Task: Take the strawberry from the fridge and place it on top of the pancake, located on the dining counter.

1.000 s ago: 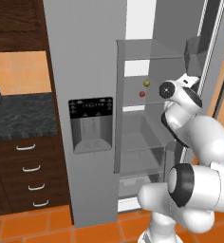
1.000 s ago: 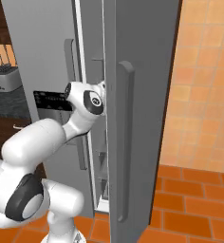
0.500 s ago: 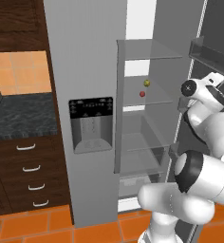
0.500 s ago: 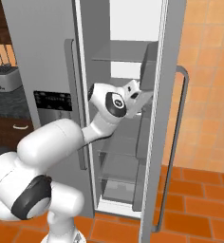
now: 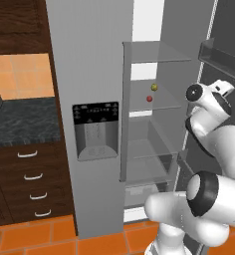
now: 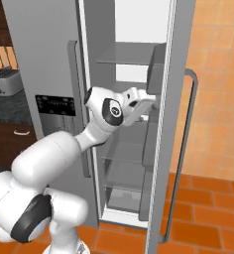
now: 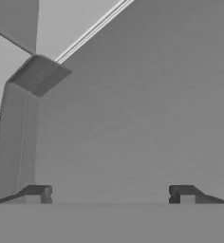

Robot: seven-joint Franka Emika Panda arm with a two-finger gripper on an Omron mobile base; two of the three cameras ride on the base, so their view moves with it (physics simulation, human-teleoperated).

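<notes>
The grey fridge (image 5: pixel 89 74) stands with its right door (image 6: pixel 164 124) swung open. On a glass shelf inside lies the strawberry (image 5: pixel 149 98), tiny and dark red. My gripper (image 6: pixel 149 100) is at shelf height to the right of the berry, up against the door's inner face. In the left base view the gripper (image 5: pixel 228 85) sits well apart from the berry. The hand view has my gripper (image 7: pixel 111 194) open, with nothing between the fingertips (image 7: pixel 38 192), facing the flat grey door lining. The pancake and the dining counter are out of view.
A small yellowish-olive ball (image 5: pixel 154 87) rests just above and right of the berry. A door bin (image 5: pixel 221 55) juts from the open door above my hand. Left of the fridge are a dark-topped counter with drawers (image 5: pixel 20 119) and a toaster (image 6: pixel 5 82).
The fridge's right door has swung much wider open. My hand has moved right with it, from in front of the shelves to the door's inner face. The jaws stayed open.
</notes>
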